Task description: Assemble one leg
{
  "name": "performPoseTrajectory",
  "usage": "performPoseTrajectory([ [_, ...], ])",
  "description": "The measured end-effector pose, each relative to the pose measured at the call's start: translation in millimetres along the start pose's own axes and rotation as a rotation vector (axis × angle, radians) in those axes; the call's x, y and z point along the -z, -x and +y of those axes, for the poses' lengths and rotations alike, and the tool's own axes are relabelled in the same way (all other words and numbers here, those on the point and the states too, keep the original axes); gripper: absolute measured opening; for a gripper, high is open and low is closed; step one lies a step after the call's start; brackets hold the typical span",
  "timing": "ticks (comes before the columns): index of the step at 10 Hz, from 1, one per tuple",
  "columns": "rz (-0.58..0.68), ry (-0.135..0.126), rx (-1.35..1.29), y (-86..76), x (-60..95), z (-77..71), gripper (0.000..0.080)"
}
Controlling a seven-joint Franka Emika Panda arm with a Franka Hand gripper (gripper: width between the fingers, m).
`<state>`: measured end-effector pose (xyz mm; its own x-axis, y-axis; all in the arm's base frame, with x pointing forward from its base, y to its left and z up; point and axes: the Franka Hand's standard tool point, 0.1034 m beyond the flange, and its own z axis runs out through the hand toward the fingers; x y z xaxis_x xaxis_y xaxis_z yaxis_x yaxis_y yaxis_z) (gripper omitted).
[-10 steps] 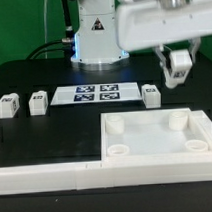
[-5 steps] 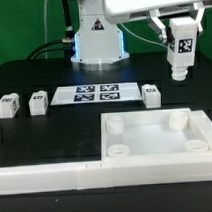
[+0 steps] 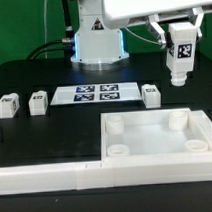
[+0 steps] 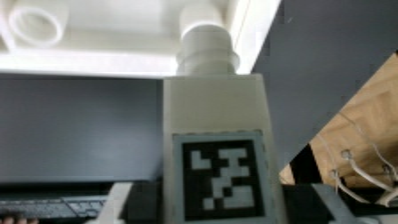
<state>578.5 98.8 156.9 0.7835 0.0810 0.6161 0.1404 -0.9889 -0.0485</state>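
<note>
My gripper (image 3: 178, 31) is shut on a leg (image 3: 179, 55), a white block with a black-and-white tag. I hold it upright in the air, above and behind the far right corner socket (image 3: 177, 118) of the large white panel (image 3: 158, 138). In the wrist view the leg (image 4: 215, 120) fills the middle with its tag toward the camera. Its round peg end (image 4: 208, 45) points at the panel (image 4: 98, 40). Grey fingers (image 4: 121, 203) show on both sides of it. Three more legs lie on the table: two at the exterior view's left (image 3: 6, 105) (image 3: 38, 102) and one by the marker board (image 3: 152, 94).
The marker board (image 3: 97, 92) lies behind the panel. A white raised wall (image 3: 47, 178) runs along the front edge and holds the panel's near side. The robot base (image 3: 97, 39) stands at the back centre.
The held leg has swung from tilted to upright and risen a little. Over the last half second it has barely moved. The legs on the table have not moved.
</note>
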Motion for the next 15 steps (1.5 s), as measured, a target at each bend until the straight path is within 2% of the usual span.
performPoseTrajectory([
  [2,0.002,-0.005,0.002,-12.7,-38.1,6.4,0.0292],
  [3,-0.006,-0.008,-0.007,-13.5,-55.9,9.4,0.0292],
  [4,-0.010,-0.014,-0.013,-13.0,-69.1,7.8,0.0292],
  [6,-0.026,-0.024,-0.014,-3.8,-82.2,-0.3,0.0292],
  [7,-0.031,-0.027,-0.014,-1.8,-85.9,-2.8,0.0292],
  [11,-0.032,-0.032,-0.008,1.2,-84.6,-7.8,0.0292],
  [15,-0.043,-0.030,-0.005,6.7,-85.8,-6.2,0.0292],
])
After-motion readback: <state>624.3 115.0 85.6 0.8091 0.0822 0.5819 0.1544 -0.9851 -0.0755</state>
